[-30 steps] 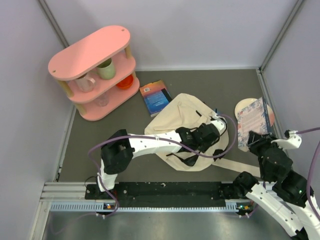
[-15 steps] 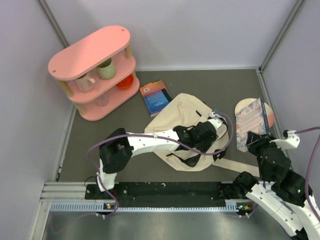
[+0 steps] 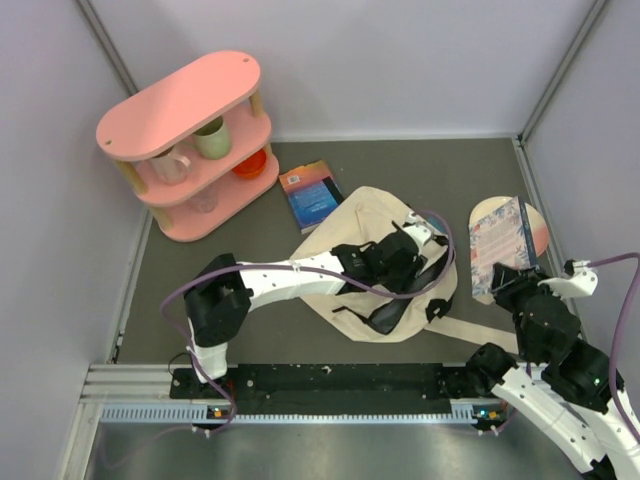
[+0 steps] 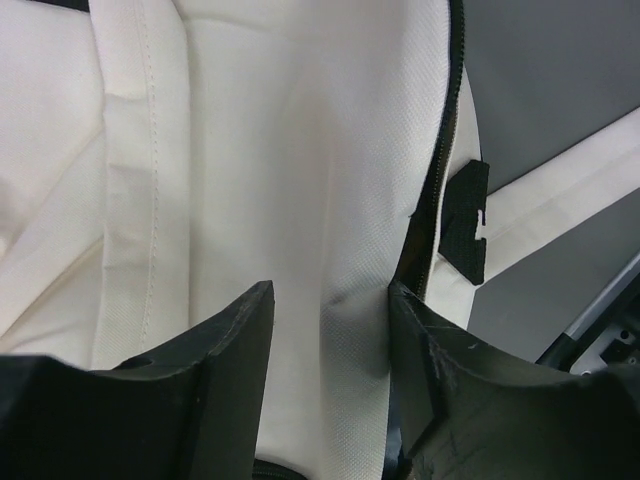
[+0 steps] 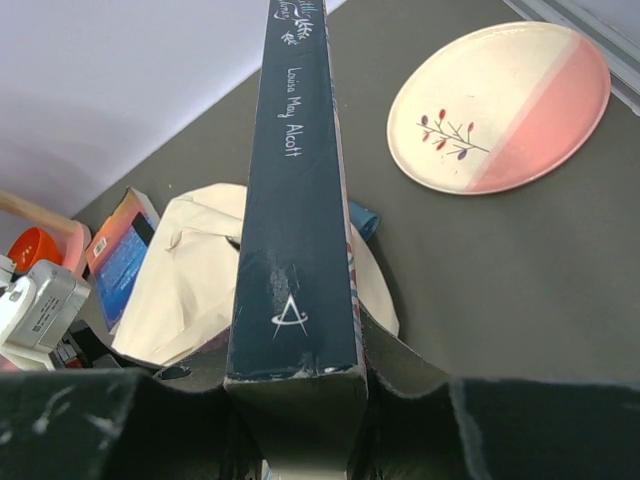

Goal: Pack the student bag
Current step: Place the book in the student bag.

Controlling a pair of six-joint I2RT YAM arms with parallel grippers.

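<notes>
Cream canvas fills the left wrist view: the student bag (image 3: 365, 215) lies slumped at the middle of the grey table (image 3: 450, 165), its long strap trailing toward the near right. The left arm reaches across it, and the left gripper (image 4: 325, 350) sits low on the bag, jaws standing apart astride a raised fold of canvas just beside the black zip edge (image 4: 443, 190). That fold is merely straddled, not yet pinched. The right gripper (image 5: 298, 390) is clamped on a dark-spined book (image 5: 295, 200), which it holds on edge above the table to the right of the bag, with the pink-and-cream plate (image 5: 500, 95) beyond it. A second, blue-covered book (image 3: 310, 193) lies flat just beyond the bag's far-left corner.

The step in hand appears to be opening the bag: one arm works at the mouth while the other waits with the first item. The next move probably calls for the left gripper to lift the zip edge so that a clear gap shows. The right arm can then carry the book across and lower it spine-first into that gap, without dragging the soft canvas along.
</notes>
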